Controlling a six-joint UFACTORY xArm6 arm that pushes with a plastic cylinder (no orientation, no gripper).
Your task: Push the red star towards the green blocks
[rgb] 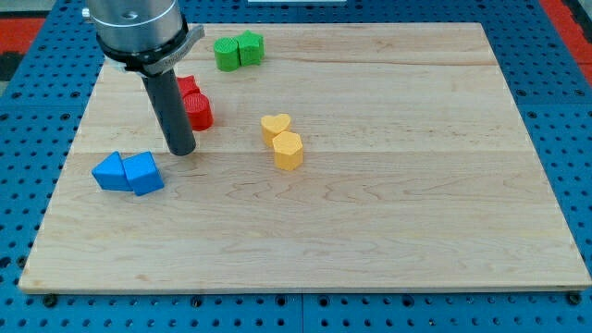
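Observation:
Two red blocks sit at the upper left of the board: a red star (188,87), partly hidden behind the rod, and a red round block (198,111) touching it just below. Two green blocks (239,51) sit side by side near the top edge, up and right of the red ones. My tip (181,150) rests on the board just below and left of the red round block, close to it. Whether it touches is not clear.
Two blue blocks (128,172) lie touching each other left of and below my tip. Two yellow blocks, a heart (276,127) and another (289,150), sit near the middle. The wooden board (388,213) ends on a blue pegboard surround.

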